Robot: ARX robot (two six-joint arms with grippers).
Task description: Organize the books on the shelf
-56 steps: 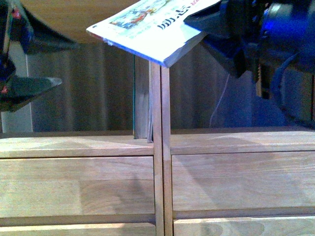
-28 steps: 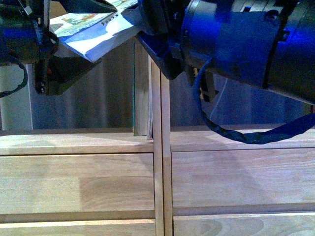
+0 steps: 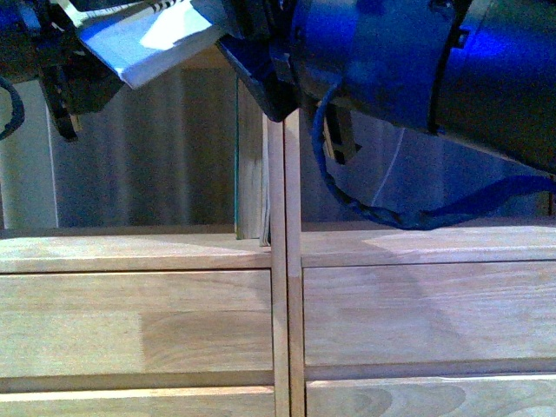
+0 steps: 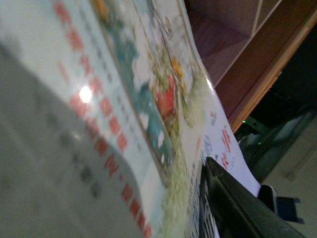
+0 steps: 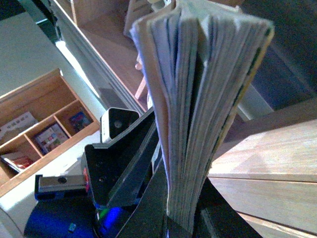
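Looking from the front, we see the white book up high, over the left side of the shelf and not in it yet. Our left pincer is at one end of it, and our big blue right arm reaches across. The brown book stands inside the shelf, near the middle.

In the left wrist view the shiny cover fills almost everything. We cannot tell if that pincer is squeezing.

In the right wrist view our right pincer is pinched tight on the book, and the pages fan out a little.

We think the book is light, bendy and slippery, so holding it near the spine is best.
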